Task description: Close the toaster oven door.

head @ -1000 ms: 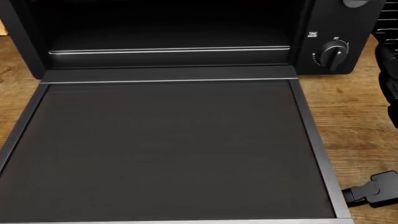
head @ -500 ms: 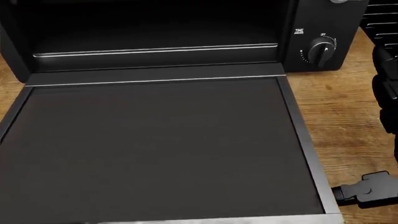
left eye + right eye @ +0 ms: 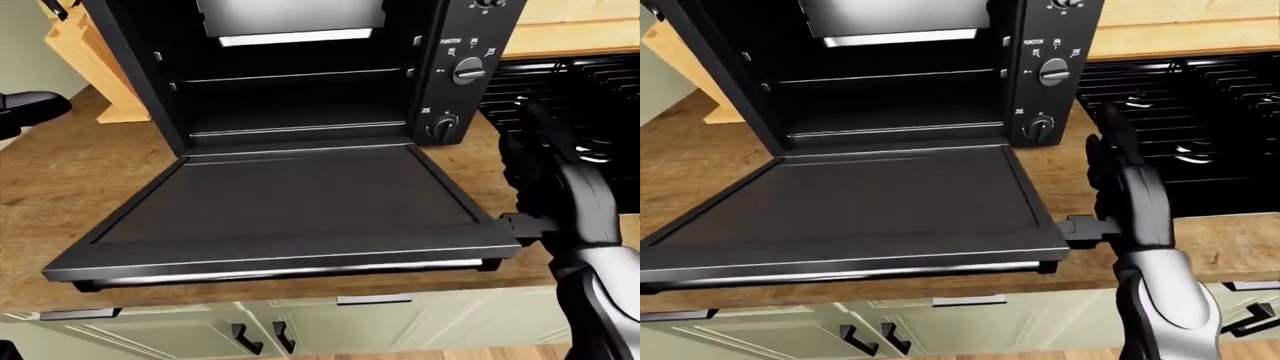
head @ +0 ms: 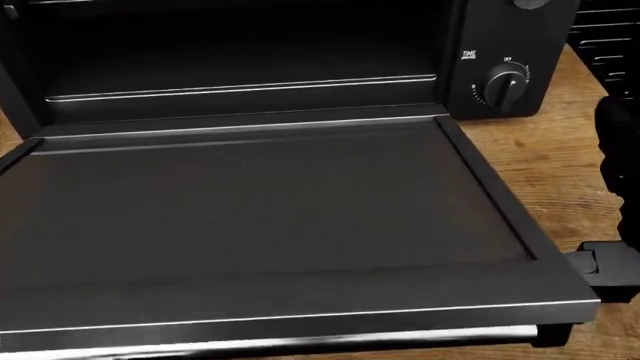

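Note:
The black toaster oven (image 3: 300, 75) stands on a wooden counter with its door (image 3: 290, 202) folded down and open, tilted slightly upward at its free edge. A silver handle bar (image 3: 290, 271) runs along that edge. My right hand (image 3: 1110, 187) stands upright beside the door's right edge, fingers spread and open. One finger (image 3: 1080, 227) reaches sideways against the door's right corner, also seen in the head view as a black finger (image 4: 610, 271). My left hand (image 3: 25, 109) shows only as a dark rounded shape at the left-eye view's left edge, away from the oven.
A pale wooden knife block (image 3: 85, 67) stands left of the oven. A black stove (image 3: 1180, 112) with grates lies to the right, behind my right hand. The counter (image 3: 60, 187) ends just under the door's free edge, with green cabinet fronts (image 3: 300, 330) below. Control knobs (image 3: 468, 71) sit on the oven's right panel.
In the head view the door's free edge has lifted, so the handle bar now shows at the bottom. The picture has shifted left. My right finger sits closer to the door's corner.

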You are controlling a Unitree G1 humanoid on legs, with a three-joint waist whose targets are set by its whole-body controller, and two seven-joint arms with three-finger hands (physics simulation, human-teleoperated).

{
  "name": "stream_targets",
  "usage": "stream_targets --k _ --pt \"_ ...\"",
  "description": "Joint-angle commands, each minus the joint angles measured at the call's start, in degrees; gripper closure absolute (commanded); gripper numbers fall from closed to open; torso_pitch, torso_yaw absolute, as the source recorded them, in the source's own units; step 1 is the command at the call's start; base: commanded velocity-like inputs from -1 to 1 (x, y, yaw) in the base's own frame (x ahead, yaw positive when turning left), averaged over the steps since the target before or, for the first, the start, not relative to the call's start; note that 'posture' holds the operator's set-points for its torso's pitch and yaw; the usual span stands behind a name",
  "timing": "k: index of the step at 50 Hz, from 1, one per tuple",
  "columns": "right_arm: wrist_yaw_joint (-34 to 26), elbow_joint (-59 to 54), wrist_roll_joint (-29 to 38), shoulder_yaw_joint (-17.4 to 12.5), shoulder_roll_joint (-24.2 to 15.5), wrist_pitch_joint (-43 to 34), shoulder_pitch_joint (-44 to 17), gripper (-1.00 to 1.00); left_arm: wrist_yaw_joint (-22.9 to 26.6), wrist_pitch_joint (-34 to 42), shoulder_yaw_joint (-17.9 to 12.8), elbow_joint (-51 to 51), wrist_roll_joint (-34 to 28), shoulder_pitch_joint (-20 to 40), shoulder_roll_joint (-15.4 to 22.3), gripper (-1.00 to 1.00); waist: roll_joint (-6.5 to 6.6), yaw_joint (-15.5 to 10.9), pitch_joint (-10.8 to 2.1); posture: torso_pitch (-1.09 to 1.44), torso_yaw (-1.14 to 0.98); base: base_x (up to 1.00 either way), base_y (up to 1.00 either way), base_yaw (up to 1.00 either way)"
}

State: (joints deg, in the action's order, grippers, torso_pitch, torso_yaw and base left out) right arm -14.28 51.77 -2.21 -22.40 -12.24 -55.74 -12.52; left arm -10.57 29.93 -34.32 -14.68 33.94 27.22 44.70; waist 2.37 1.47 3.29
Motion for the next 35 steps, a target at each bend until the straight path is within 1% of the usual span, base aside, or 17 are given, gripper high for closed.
stream_targets --k 1,4,8,12,15,22,25,31,35 --pt "1.0 3.3 -4.3 1.4 -0.1 1.6 -2.0 -1.00 0.0 -1.7 -1.1 -1.2 -0.2 1.2 1.4 -1.00 -0.30 -0.4 -1.37 0.00 0.00 0.00 0.00 0.00" --pt "3.2 3.9 -6.2 1.8 1.0 -0.1 -1.6 -1.00 0.0 -1.8 -1.1 -1.2 -0.1 1.2 1.4 -1.00 -0.24 -0.4 -1.39 0.00 0.00 0.00 0.00 0.00" --pt "5.0 4.4 -7.6 2.4 1.0 -0.4 -1.3 -1.00 0.0 -1.7 -1.2 -1.1 -0.1 1.2 1.5 -1.00 -0.26 -0.5 -1.39 0.00 0.00 0.00 0.00 0.00" --pt "6.6 4.8 -9.1 1.6 0.1 -1.7 -3.0 -1.00 0.0 -1.8 -1.1 -1.1 -0.2 1.1 1.4 -1.00 -0.33 -0.6 -1.38 0.00 0.00 0.00 0.00 0.00" --pt "8.4 4.6 -10.7 0.3 -0.6 -2.4 -4.8 -1.00 0.0 -1.8 -1.1 -1.1 -0.1 1.2 1.5 -1.00 -0.34 -0.6 -1.35 0.00 0.00 0.00 0.00 0.00" --pt "13.1 3.5 -14.4 -1.7 -3.7 -2.8 -8.5 -1.00 0.0 -1.8 -1.2 -1.2 -0.1 1.0 1.3 -1.00 -0.44 -0.8 -1.27 0.00 0.00 0.00 0.00 0.00" --pt "14.5 2.7 -15.7 -2.0 -5.5 -2.5 -9.8 -1.00 -0.1 -1.6 -1.2 -1.5 -0.1 1.0 1.3 -1.00 -0.53 -0.8 -1.23 0.00 0.00 0.00 0.00 0.00" --pt "16.0 0.1 -16.7 -1.4 -7.7 -0.9 -11.3 -1.00 0.0 -1.7 -1.4 -1.5 0.0 0.8 1.2 -1.00 -0.69 -0.9 -1.13 0.00 0.00 0.00 0.00 0.00" --pt "16.8 -1.9 -16.6 -0.3 -8.8 0.1 -13.2 -1.00 -0.1 -1.8 -1.4 -1.5 -0.1 0.7 1.1 -1.00 -0.69 -0.8 -1.06 0.00 0.00 0.00 0.00 0.00"
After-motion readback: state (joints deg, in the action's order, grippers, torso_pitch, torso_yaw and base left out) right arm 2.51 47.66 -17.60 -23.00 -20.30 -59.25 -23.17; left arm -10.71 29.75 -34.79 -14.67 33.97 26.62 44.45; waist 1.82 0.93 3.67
